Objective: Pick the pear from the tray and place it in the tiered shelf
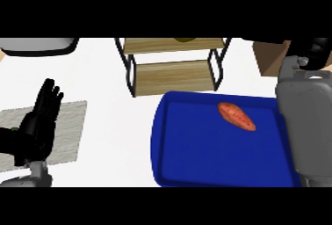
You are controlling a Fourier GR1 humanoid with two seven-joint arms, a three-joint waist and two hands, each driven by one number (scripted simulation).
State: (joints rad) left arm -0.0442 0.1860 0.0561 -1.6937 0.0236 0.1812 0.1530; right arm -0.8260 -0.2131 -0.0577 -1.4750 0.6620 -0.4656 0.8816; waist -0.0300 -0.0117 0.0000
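A dark yellow-green pear point(185, 39) lies on the upper level of the wooden tiered shelf point(172, 72), at the view's top edge and only partly showing. The blue tray point(159, 145) sits in front of the shelf and holds an orange-red sweet potato point(236, 115). My right forearm runs up the right edge of the view, over the tray's right side. My right hand point(315, 49) is a dark shape at the top right, apart from the shelf and partly cut off. My left hand point(35, 127) rests open at the left, fingers up.
A grey mat point(68, 127) lies on the white counter under my left hand. A brown box point(269, 57) stands right of the shelf, beside my right hand. A grey rounded object point(35, 45) sits at the top left.
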